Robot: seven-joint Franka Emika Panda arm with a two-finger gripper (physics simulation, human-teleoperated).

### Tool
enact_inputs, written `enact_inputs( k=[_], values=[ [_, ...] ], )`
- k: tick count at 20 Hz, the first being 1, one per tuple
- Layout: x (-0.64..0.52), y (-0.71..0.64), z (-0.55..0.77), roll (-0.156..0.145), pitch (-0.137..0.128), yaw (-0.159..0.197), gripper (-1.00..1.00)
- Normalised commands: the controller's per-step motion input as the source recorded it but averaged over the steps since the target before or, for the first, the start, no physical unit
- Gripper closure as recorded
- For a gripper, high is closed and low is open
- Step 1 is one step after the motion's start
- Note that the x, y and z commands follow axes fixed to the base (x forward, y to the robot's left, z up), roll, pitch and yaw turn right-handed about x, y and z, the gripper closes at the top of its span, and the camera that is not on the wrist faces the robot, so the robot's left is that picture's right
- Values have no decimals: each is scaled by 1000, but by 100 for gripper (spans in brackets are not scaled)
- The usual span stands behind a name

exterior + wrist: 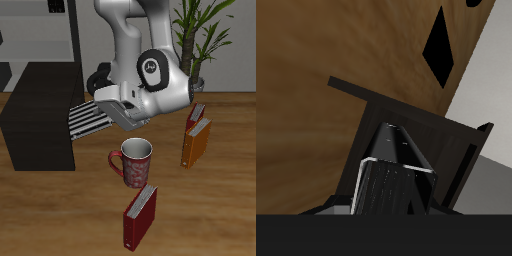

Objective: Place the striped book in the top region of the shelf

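the striped book (88, 119) has narrow black-and-white stripes, held flat in the air just beside the shelf (40, 115), near its top edge. the gripper (112, 110) looks clamped on it. wrist view shows the book's dark end on; exterior shows the stripes.

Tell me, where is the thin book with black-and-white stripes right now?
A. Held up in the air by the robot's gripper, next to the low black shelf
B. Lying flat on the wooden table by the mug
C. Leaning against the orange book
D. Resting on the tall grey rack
A. The striped book hangs off the table at the gripper, its end beside the black shelf, not yet set on top.
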Motion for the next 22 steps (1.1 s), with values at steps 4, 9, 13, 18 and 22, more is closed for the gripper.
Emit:
enact_inputs(
  k=[4,9,13,18,22],
  values=[
    [36,-107,-175,-7,30,-3,100],
    [-13,-207,-170,-31,28,-4,100],
    [74,-218,-107,-48,15,1,100],
    [16,-333,-157,-54,36,-30,100],
    [29,-237,-107,-30,49,-10,100]
  ],
)
